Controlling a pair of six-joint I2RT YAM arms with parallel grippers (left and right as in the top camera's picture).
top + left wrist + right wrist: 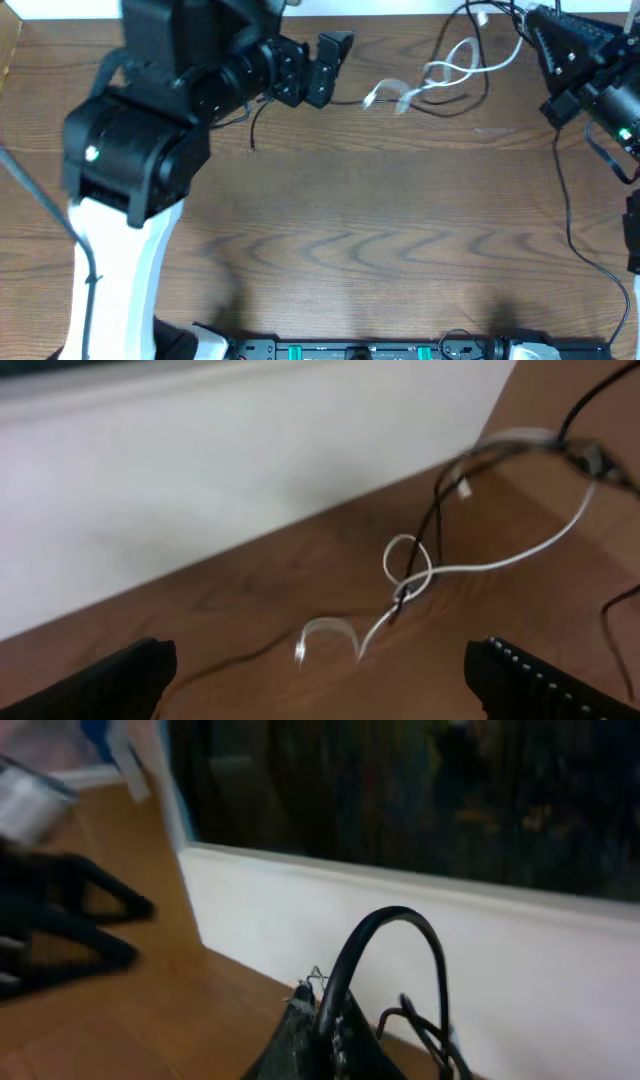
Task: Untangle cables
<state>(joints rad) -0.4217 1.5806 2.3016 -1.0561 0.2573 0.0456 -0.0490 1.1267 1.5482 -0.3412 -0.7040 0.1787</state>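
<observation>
Wooden table (pixel 350 200) under tangled white and black cables (pixel 437 70)

A looped white cable (pixel 432 574) crosses a black cable (pixel 430 525) in the air, beyond the wide-open left pincer (pixel 320 670).

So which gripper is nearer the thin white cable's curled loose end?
Left. The left gripper sits open just beside the curled end; the right gripper is far off beyond it.

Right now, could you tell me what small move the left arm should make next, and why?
Probably lower the open left gripper onto the white cable at its loop, where the black cable crosses it. The right gripper seems to hold the far ends, so pinching there would let the arms pull them apart.
</observation>
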